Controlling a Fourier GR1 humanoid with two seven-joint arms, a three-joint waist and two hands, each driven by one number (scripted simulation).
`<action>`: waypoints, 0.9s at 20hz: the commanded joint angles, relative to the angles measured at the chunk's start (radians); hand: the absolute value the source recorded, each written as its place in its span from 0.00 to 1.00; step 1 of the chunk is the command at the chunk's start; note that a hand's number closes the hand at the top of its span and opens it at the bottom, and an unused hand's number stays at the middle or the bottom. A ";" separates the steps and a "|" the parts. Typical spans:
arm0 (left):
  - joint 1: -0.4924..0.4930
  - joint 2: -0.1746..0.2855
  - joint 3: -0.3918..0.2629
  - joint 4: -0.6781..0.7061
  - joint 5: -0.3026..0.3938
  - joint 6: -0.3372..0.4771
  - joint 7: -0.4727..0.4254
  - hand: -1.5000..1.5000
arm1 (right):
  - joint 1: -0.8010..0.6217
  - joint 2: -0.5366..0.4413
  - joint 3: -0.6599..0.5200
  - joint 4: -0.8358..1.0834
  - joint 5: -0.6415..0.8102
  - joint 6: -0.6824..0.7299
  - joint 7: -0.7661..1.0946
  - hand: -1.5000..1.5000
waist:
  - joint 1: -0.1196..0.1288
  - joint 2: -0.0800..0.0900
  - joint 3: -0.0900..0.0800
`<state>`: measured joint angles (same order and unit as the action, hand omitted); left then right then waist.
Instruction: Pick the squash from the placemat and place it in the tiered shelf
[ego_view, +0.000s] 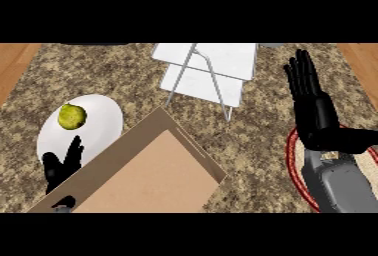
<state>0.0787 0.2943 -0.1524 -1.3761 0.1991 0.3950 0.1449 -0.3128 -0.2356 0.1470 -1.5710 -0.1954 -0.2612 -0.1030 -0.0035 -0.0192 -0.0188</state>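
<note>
A white wire-legged tiered shelf (214, 62) stands at the counter's far middle. A round placemat with a red rim (292, 162) lies at the right, mostly covered by my right forearm; no squash shows on its visible part. My right hand (316, 112) is open above the mat's far edge, fingers straight and pointing away, holding nothing. The only produce in view is a small yellow-green fruit (72, 116) on a white plate (100, 132) at the left. My left hand (63, 164) is open at the plate's near edge, fingers up, partly hidden by a box.
A large open cardboard box (151, 172) fills the near middle, between the plate and the placemat. Speckled granite counter (251, 130) lies between the box, the shelf and the mat. Wooden strips (15, 65) border the counter at both sides.
</note>
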 joint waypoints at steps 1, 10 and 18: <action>-0.022 -0.015 0.032 0.039 0.032 -0.043 -0.045 0.50 | 0.101 -0.100 -0.084 -0.070 0.004 0.022 -0.025 1.00 | -0.011 0.017 0.018; 0.134 0.060 0.008 -0.147 0.153 -0.119 0.002 0.50 | 0.484 -0.389 -0.491 0.265 -0.035 0.027 -0.045 1.00 | -0.132 0.022 0.025; -0.013 0.121 0.009 -0.067 0.198 -0.187 0.068 0.50 | 0.671 -0.517 -0.603 0.400 -0.140 0.453 -0.370 0.00 | -0.043 0.021 0.020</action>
<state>0.2051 0.4098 -0.1618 -1.5004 0.3659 0.2511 0.1414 0.2983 -0.6796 -0.4172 -1.2339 -0.3086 0.0342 -0.3928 -0.0749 -0.0058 0.0174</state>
